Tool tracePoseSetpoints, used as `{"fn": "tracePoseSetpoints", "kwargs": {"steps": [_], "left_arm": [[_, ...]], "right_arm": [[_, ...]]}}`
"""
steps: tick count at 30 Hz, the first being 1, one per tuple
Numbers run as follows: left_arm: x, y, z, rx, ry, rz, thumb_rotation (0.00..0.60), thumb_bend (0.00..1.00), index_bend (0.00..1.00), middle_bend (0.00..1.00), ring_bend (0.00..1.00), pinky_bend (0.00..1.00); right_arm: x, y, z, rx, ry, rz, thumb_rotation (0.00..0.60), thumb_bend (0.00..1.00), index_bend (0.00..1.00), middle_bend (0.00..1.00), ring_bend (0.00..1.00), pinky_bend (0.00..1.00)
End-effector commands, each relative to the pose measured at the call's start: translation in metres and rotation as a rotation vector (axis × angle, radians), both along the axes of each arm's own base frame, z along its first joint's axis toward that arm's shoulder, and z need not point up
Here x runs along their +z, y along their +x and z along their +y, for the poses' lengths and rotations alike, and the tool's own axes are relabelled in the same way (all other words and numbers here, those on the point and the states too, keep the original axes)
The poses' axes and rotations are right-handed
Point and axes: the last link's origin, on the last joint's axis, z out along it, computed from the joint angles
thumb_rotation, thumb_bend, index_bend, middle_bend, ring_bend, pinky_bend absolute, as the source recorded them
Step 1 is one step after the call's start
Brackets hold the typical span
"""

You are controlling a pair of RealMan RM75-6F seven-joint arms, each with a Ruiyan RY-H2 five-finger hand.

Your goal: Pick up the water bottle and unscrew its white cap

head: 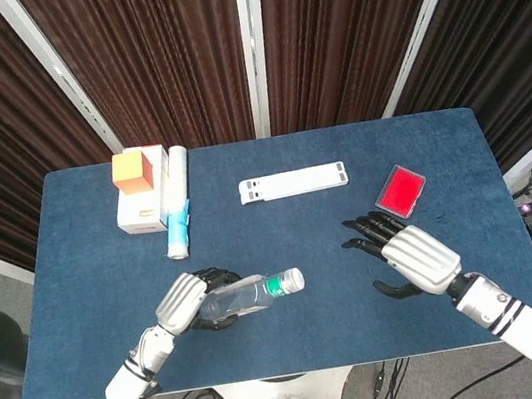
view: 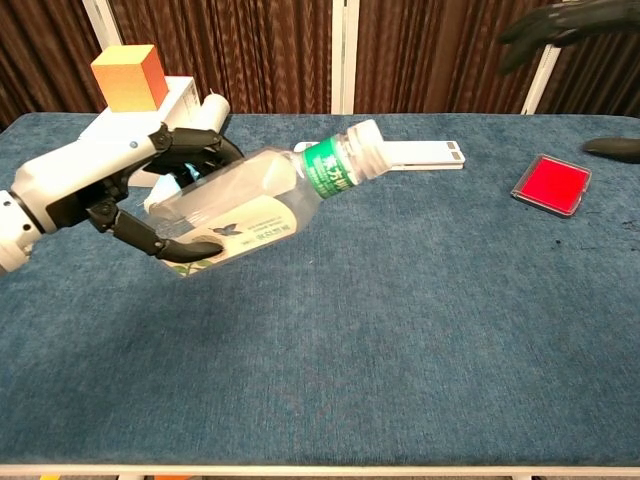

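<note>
A clear water bottle (head: 244,298) (view: 250,205) with a green label band and a white cap (head: 295,278) (view: 366,140) is lifted off the blue table (head: 281,227), tilted with its cap pointing right and upward. My left hand (head: 186,300) (view: 110,192) grips the bottle's body, fingers wrapped around it. My right hand (head: 407,256) hovers open to the right of the cap, fingers spread and apart from it. In the chest view only its dark fingertips (view: 545,25) show at the top right.
A white box (head: 139,211) with an orange cube (head: 130,170) on top and a white tube (head: 178,213) beside it sit at the back left. A flat white bar (head: 294,183) lies at the middle back. A red case (head: 400,190) lies at the right.
</note>
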Motion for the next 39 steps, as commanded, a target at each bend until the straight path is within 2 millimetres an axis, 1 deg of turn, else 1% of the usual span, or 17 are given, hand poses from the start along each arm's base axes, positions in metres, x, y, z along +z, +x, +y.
{"fn": "tracePoseSetpoints", "kwargs": {"steps": [1, 5, 11, 26, 39], "left_arm": [[-0.001, 0.007, 0.000, -0.007, -0.001, -0.013, 0.600, 0.43, 0.46, 0.47, 0.38, 0.50], [0.000, 0.013, -0.001, 0.000, -0.006, -0.034, 0.600, 0.43, 0.46, 0.47, 0.38, 0.50], [0.002, 0.019, -0.001, 0.000, -0.009, -0.047, 0.600, 0.43, 0.46, 0.47, 0.38, 0.50], [0.005, 0.022, -0.001, -0.009, 0.009, -0.042, 0.600, 0.43, 0.46, 0.47, 0.38, 0.50], [0.006, 0.020, 0.000, -0.002, 0.011, -0.034, 0.600, 0.43, 0.46, 0.46, 0.38, 0.50]], "right_arm": [[-0.013, 0.017, -0.007, 0.019, 0.041, -0.002, 0.600, 0.24, 0.19, 0.02, 0.00, 0.00], [-0.021, 0.025, -0.009, 0.025, 0.064, -0.010, 0.600, 0.24, 0.19, 0.02, 0.00, 0.00], [-0.029, 0.032, -0.008, 0.033, 0.091, -0.020, 0.600, 0.24, 0.19, 0.02, 0.00, 0.00], [-0.035, 0.040, -0.007, 0.050, 0.111, -0.032, 0.600, 0.24, 0.19, 0.01, 0.00, 0.00], [-0.033, 0.046, -0.004, 0.081, 0.114, -0.043, 0.600, 0.23, 0.19, 0.01, 0.00, 0.00]]}}
